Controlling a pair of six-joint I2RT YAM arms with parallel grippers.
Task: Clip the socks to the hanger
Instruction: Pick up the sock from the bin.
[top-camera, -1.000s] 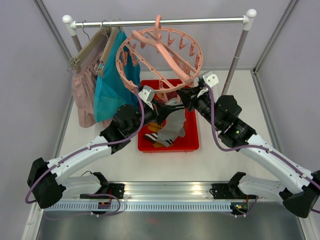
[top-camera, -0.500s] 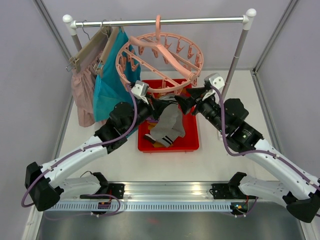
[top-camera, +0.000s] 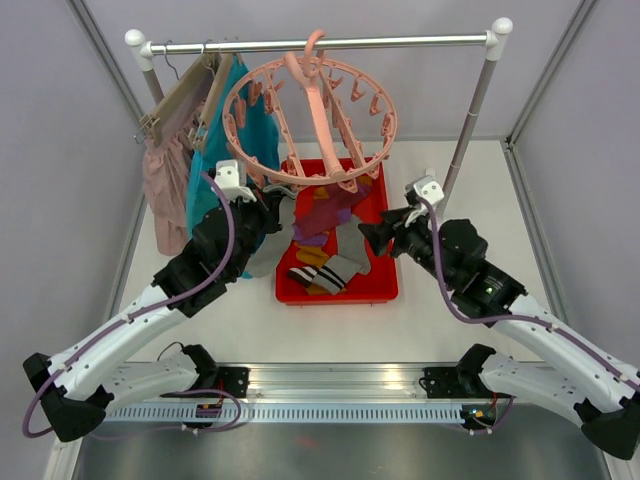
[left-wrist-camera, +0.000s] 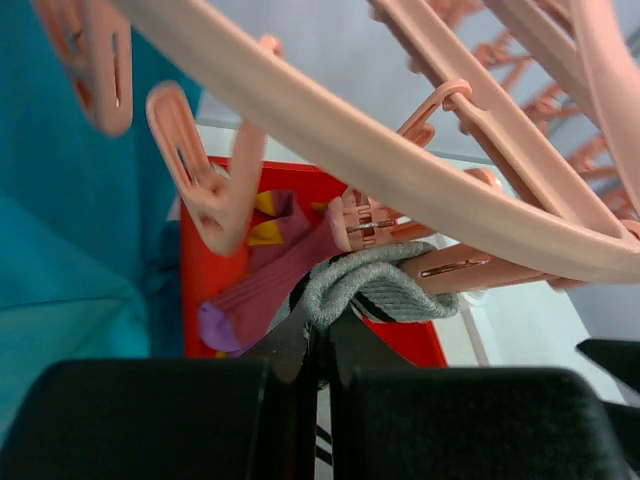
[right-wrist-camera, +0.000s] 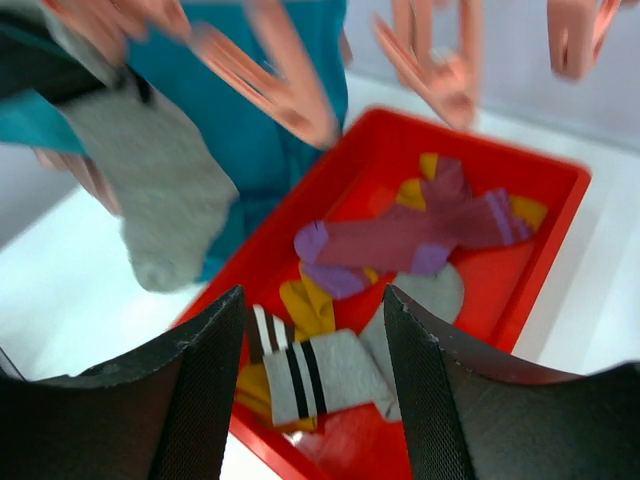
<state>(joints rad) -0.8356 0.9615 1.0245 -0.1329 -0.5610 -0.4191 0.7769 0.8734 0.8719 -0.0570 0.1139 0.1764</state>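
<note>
The socks (top-camera: 330, 268) are small and soft, and most of them lie in a red tray (top-camera: 383, 275) on the table (top-camera: 330, 335), under the hanger (top-camera: 312, 112). In the tray a maroon sock (right-wrist-camera: 400, 235) with purple toe and heel lies across the middle. Nearer to the arms lies a striped sock (right-wrist-camera: 310, 370), grey with black and white bands, partly on a mustard sock (right-wrist-camera: 305, 300).

One grey sock (left-wrist-camera: 380, 285) is out of the tray. The left hand (left-wrist-camera: 318, 335) has its fingers pressed together on the fold of it and holds it up just below the ring, touching a clip (left-wrist-camera: 365, 225). Whether this clip bites the sock I cannot tell. From the right wrist view the sock hangs down freely, beside a teal garment (top-camera: 215, 170).

The hanger is a salmon-pink ring with a crossbar and many hanging clips. It hangs by its hook from the rail (top-camera: 330, 43) and is tilted.

The right hand (right-wrist-camera: 315, 300) has its fingers apart and holds nothing; it is near the tray's right side.
</note>
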